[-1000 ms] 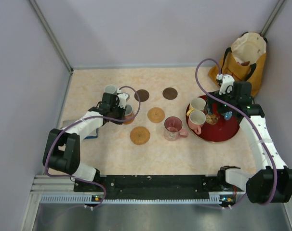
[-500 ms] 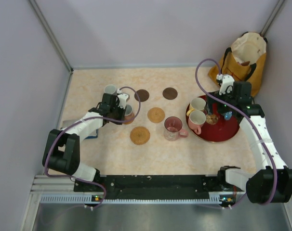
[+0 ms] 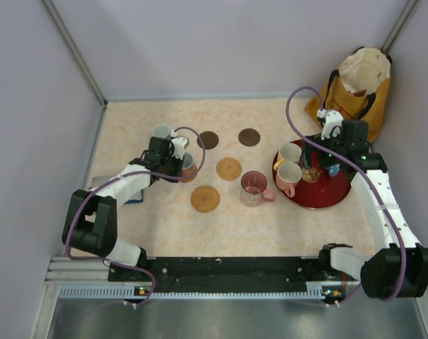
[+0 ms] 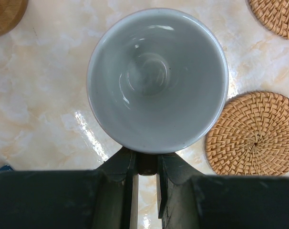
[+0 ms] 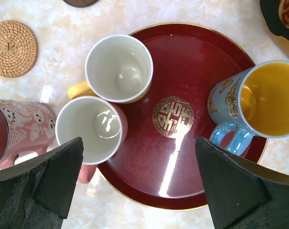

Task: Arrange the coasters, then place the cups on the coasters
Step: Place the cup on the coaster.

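Left gripper (image 4: 147, 167) is clenched on the handle of a small blue-grey ceramic cup (image 4: 157, 78), upright, at the table's left-centre. In the top view a brownish disc edge shows under this cup; whether the cup rests on it, cannot tell. A second blue-grey cup (image 3: 162, 131) stands just behind the left gripper.

Two round tan woven coasters (image 3: 229, 168) (image 3: 205, 198) lie near mid-table, and two round dark brown coasters (image 3: 208, 140) (image 3: 249, 137) lie farther back, all bare. A pink patterned mug (image 3: 254, 188) stands on the marble-look tabletop (image 3: 164, 233), between the woven coasters and the large round red tray (image 5: 192, 57).

Right gripper (image 5: 137, 152) hangs over the tray, jaws spread wide, grasping nothing. On the tray: a pale yellow mug (image 5: 118, 68) and a pink mug with white inside (image 5: 91, 130) touching each other at the left rim, and a blue mug with yellow inside (image 5: 266, 98) at the right rim. A yellow-orange fabric bag (image 3: 355, 88) sits in the far right corner.
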Controlling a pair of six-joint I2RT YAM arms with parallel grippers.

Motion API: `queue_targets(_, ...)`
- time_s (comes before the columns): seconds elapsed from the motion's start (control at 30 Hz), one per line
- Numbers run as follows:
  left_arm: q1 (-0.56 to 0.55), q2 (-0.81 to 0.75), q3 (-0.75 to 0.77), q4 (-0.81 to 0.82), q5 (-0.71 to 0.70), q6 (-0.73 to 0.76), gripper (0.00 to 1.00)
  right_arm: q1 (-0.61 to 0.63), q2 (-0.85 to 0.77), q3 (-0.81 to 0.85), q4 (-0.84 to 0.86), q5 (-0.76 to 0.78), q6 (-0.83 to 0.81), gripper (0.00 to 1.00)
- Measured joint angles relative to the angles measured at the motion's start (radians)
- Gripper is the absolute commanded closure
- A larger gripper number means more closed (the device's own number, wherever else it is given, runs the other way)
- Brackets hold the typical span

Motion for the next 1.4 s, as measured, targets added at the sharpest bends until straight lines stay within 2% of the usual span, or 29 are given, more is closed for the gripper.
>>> queue_targets(0.2,0.002,0.0,0.0,0.0,0.0,0.0,0.84,0.0,0.0,0.0,0.0,0.0,0.0,0.02)
queue_targets(0.8,0.003,0.0,0.0,-0.002,-0.004,0.004,0.78,0.0,0.0,0.0,0.0,0.0,-0.001,0.02)
queue_targets(1.1,0.005,-0.001,0.0,-0.006,-0.005,0.008,0.71,0.0,0.0,0.0,0.0,0.0,-0.001,0.02)
queue_targets(1.23,0.005,-0.005,0.0,-0.013,-0.009,0.01,0.64,0.0,0.0,0.0,0.0,0.0,-0.001,0.02)
queue_targets(1.4,0.005,-0.013,0.0,-0.017,-0.012,0.02,0.42,0.0,0.0,0.0,0.0,0.0,-0.002,0.02)
